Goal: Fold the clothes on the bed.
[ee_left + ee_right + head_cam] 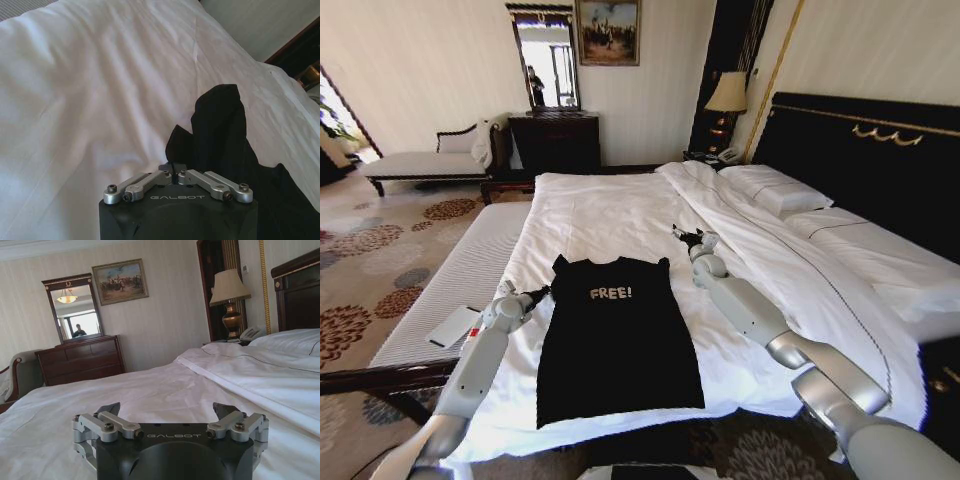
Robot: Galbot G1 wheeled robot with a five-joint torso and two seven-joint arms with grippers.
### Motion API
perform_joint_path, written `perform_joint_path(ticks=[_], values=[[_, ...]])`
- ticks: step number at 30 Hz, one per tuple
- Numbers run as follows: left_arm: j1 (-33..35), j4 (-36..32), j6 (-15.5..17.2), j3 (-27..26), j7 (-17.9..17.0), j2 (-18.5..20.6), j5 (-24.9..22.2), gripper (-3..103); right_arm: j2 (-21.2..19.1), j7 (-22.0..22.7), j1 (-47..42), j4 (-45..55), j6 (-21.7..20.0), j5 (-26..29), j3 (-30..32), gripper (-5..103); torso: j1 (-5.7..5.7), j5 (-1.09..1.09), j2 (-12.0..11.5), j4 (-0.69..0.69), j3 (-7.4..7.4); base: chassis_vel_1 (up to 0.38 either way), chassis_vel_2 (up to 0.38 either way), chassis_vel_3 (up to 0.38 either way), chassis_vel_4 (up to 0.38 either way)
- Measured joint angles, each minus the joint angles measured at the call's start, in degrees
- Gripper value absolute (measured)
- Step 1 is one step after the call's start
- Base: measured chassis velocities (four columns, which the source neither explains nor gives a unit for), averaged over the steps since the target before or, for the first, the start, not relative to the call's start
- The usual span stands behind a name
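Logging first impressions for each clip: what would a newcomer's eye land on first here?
The black T-shirt with white "FREE!" lettering, lying flat on the white bed near its foot with sleeves tucked in. The left gripper is shut on the T-shirt's left shoulder edge; the right gripper hangs open over bare sheet beyond the other shoulder, short of the pillows.

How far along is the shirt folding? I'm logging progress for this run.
Early. Done: the black T-shirt lies spread on the bed, its sleeves apparently tucked in. In hand: the left gripper is shut on its shoulder corner; the right gripper sits open on the sheet beyond the shirt. Left: folding the body.
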Motion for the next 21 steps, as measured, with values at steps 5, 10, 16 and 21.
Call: perform_joint_path(ticks=[5, 10, 16, 21], values=[[0.51, -1.41, -0.73, -0.8, -0.03, 1.08, -0.16, 0, 0.16, 0.04, 0.03, -0.02, 0.0, -0.01, -0.01, 100, 0.0, 0.0, 0.0, 0.0, 0.0, 0.0, 0.0, 0.0, 0.0], [2.78, -4.61, -1.37, -2.71, -1.07, 3.63, -2.01, 0, 0.34, 0.22, 0.11, 0.09, 0.0, -0.02, -0.06, 100, 0.0, 0.0, 0.0, 0.01, 0.0, 0.0, 0.0, 0.0, 0.0], [6.02, -7.35, -1.64, -5.07, -2.03, 6.62, -3.53, 0, 0.21, 0.39, 0.06, 0.23, 0.0, -0.02, 0.0, 100, 0.0, 0.0, 0.0, 0.03, 0.0, 0.0, 0.0, 0.0, 0.0], [8.46, -9.07, -1.88, -7.2, -2.74, 7.44, -4.0, 0, 0.26, 1.02, 0.02, 0.23, -0.16, 0.26, 0.31, 100, 0.0, 0.0, 0.0, 0.0, 0.0, 0.0, 0.0, 0.0, 0.0]])
